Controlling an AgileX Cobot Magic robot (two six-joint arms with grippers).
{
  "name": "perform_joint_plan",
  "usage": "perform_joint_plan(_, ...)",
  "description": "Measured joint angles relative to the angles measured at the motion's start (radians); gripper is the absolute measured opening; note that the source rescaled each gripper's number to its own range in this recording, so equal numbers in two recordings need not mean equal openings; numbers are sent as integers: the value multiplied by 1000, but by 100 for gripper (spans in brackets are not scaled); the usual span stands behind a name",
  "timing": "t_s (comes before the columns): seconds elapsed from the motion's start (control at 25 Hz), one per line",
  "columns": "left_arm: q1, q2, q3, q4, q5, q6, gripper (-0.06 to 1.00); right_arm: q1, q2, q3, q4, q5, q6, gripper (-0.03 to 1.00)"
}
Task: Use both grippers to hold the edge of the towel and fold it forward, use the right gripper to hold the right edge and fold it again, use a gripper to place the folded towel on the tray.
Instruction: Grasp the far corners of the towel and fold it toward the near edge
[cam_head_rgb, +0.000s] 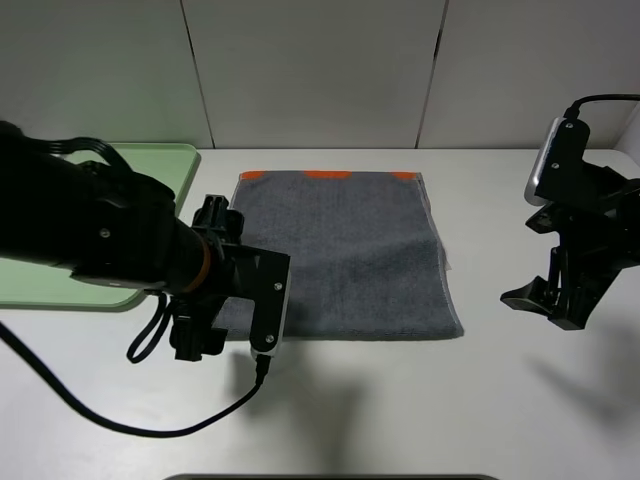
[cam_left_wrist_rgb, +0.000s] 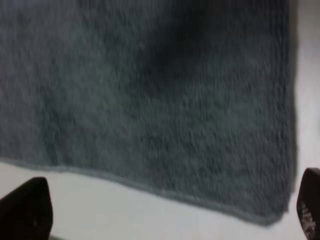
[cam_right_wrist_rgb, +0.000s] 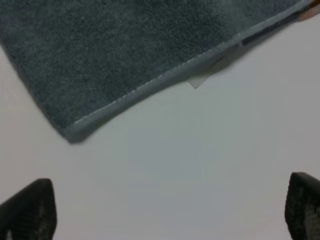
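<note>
Left pincer (cam_left_wrist_rgb: 166, 212), released, is hovering over flat grey towel's (cam_head_rgb: 340, 250) near hem (cam_head_rgb: 385, 336). Right pincer (cam_right_wrist_rgb: 165, 207), released, is hanging over open tabletop (cam_head_rgb: 430, 405).

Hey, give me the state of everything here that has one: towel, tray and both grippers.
towel: lying flat on the table, not gripped.
tray: partly behind the left arm; visible part bare.
left gripper: open, holding nothing, at the towel's near edge.
right gripper: open, holding nothing, off the towel's right side.
</note>
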Motion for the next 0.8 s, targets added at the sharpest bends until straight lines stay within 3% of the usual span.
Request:
perform_joint_plan(0.4, 14, 95, -14, 30, -25, 0, 99, 4, 0, 0, 46, -1, -5, 100)
perform_joint_plan(0.8, 110, 102, -14, 32, -44, 0, 99, 172, 42, 0, 71, -42, -30, 100)
